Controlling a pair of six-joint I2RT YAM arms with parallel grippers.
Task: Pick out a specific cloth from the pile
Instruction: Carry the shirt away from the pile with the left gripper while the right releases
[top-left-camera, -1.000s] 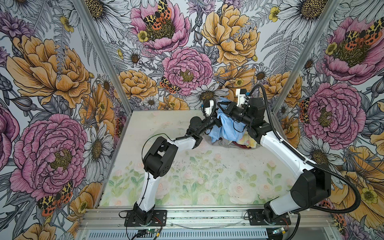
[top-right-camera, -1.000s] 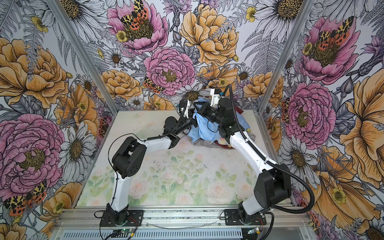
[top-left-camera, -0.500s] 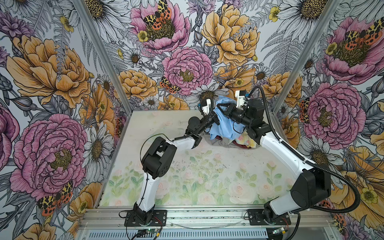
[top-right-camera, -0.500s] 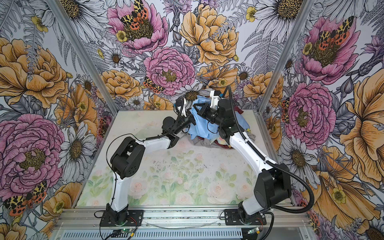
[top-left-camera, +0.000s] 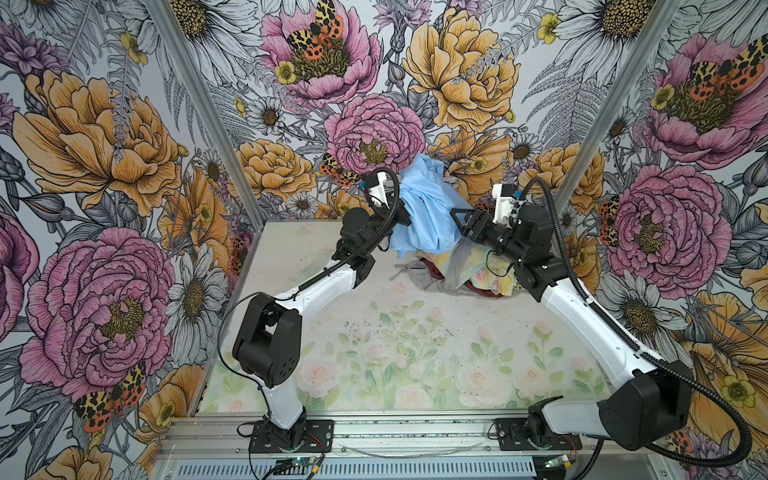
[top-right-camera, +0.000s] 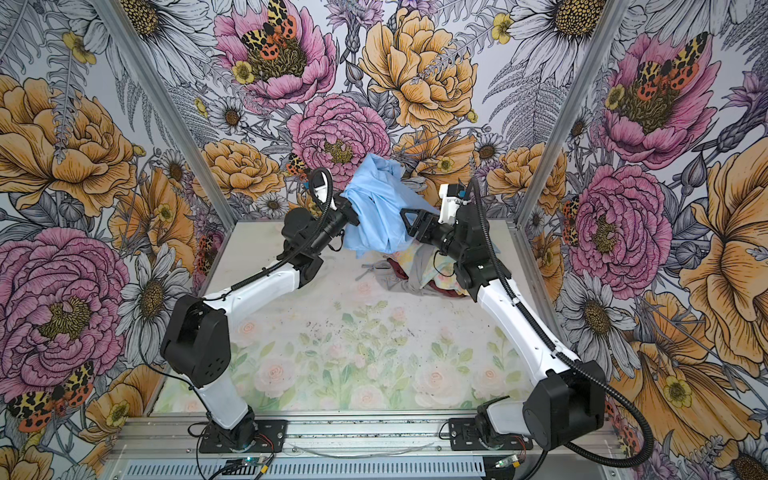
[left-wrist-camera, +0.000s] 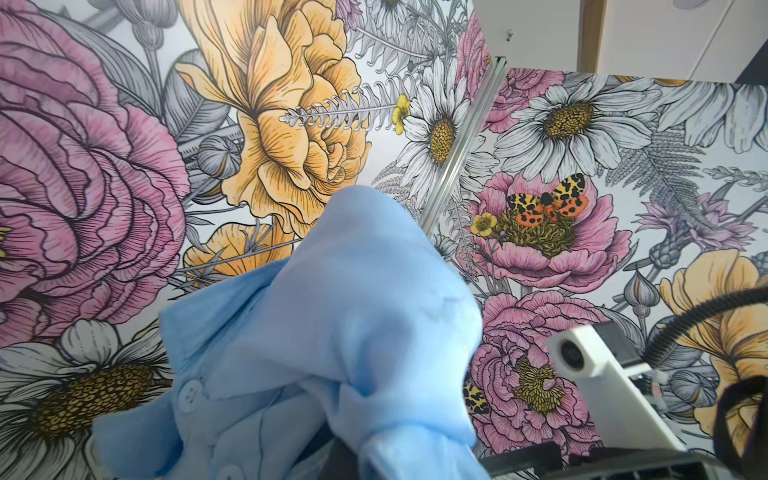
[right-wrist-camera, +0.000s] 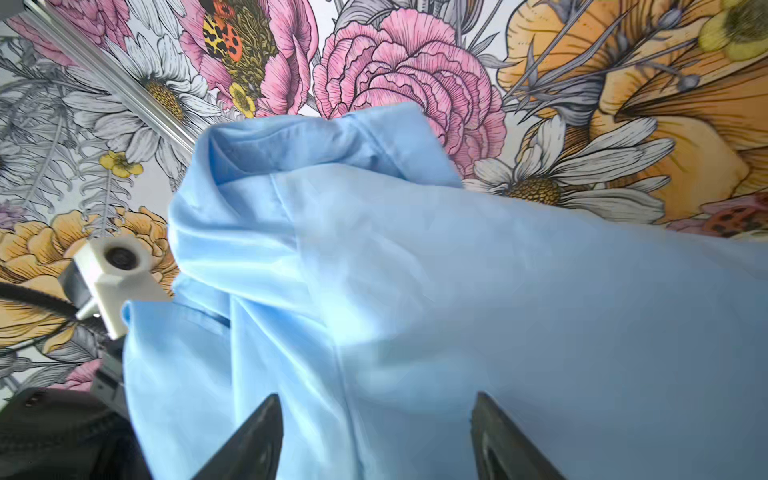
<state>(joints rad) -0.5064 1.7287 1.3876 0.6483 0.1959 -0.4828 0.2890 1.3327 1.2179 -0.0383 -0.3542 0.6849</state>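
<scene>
The cloth (top-left-camera: 424, 208) (top-right-camera: 374, 208), a plain sky-blue garment with buttons, hangs bunched above the back of the table in both top views. My left gripper (top-left-camera: 401, 215) (top-right-camera: 350, 216) is shut on its left side, and the fabric (left-wrist-camera: 353, 311) drapes over and hides the jaws. Just right of the cloth, my right gripper (top-left-camera: 457, 222) (top-right-camera: 405, 220) is open; its dark fingers (right-wrist-camera: 266, 424) stand wide apart with the cloth (right-wrist-camera: 415, 270) in front of them, nothing pinched. The pile (top-left-camera: 478, 270) (top-right-camera: 428, 274) of grey, maroon and pastel floral fabric lies below, at the back right.
Flower-printed walls with aluminium corner posts (top-left-camera: 582, 137) close in the back and sides. The table (top-left-camera: 395, 353) has a pale floral surface. A grey strap (top-left-camera: 401, 272) trails left from the pile. Both arm bases sit on the front rail (top-left-camera: 415, 432).
My left gripper closed on the cloth. My right gripper then opened, let go and drew back to the right. The cloth now hangs from the left gripper alone, slightly higher.
</scene>
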